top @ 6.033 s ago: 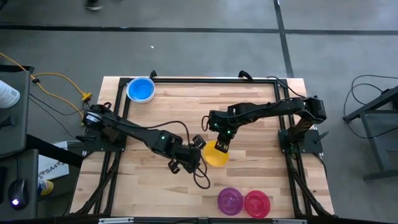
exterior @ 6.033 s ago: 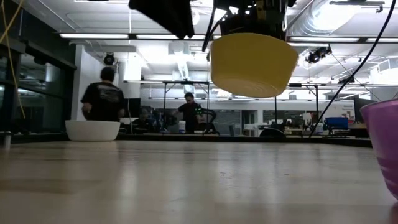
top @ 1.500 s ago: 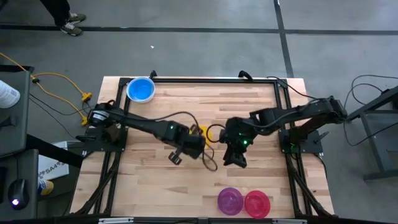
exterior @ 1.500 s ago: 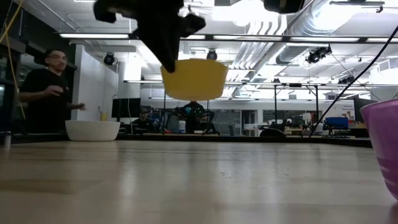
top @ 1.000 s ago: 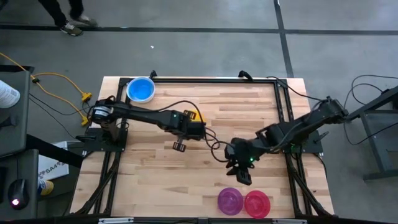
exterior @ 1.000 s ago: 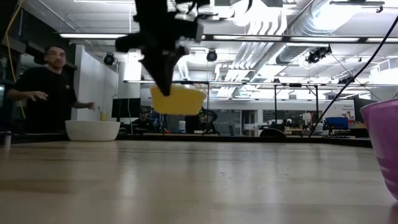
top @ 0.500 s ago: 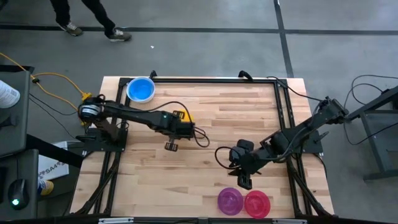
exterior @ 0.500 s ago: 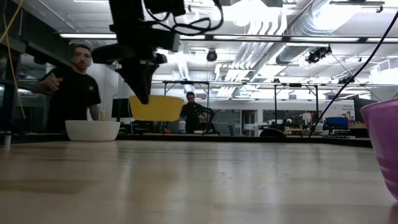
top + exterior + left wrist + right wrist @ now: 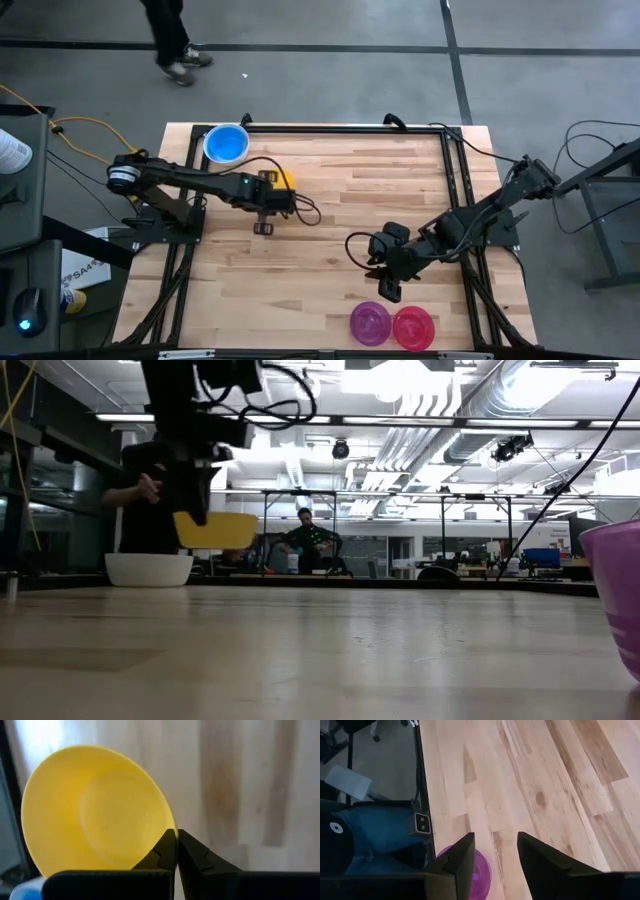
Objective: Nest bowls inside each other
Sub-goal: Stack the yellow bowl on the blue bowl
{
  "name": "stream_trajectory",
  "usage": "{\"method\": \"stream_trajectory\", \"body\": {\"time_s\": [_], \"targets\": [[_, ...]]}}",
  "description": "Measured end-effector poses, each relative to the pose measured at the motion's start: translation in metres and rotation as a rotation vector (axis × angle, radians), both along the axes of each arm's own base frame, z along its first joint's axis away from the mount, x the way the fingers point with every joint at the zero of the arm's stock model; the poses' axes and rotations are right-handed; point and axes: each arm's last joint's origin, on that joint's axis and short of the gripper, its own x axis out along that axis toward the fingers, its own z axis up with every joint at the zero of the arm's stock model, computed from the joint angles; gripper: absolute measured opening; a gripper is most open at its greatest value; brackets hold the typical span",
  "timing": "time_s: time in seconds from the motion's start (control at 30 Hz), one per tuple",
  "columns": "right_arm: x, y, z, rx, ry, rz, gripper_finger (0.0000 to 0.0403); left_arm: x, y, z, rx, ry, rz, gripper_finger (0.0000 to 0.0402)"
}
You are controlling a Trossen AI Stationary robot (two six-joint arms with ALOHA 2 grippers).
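While the left gripper (image 9: 176, 851) has its jaws pinched tight on the rim of the yellow bowl (image 9: 95, 810), it holds that bowl in the air above the table (image 9: 340, 190), near the blue bowl (image 9: 226, 144) at the far left corner. Near the front edge, the right gripper (image 9: 495, 852) hangs with jaws spread and empty, just short of the purple bowl (image 9: 370, 323), which touches the red bowl (image 9: 414, 327).

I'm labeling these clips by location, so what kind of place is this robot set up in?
Probably a large open robotics lab or workshop. The low view shows exposed ceiling ducts and strip lights over other workstations with people, and the high view shows a butcher-block table on a bare concrete floor.
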Motion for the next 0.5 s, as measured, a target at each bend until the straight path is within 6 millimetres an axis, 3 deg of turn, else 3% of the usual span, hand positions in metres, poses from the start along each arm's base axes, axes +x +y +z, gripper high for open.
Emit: {"method": "stream_trajectory", "body": {"time_s": [0.17,0.5], "targets": [[0.0,0.0,0.0,0.002,0.002,-0.003,0.0142,-0.015,0.012,0.0,-0.003,-0.016,0.06,0.0],[0.0,-0.001,0.0,-0.01,-0.002,-0.016,0.0142,-0.04,0.028,0.028,0.002,-0.123,0.107,0.0]]}}
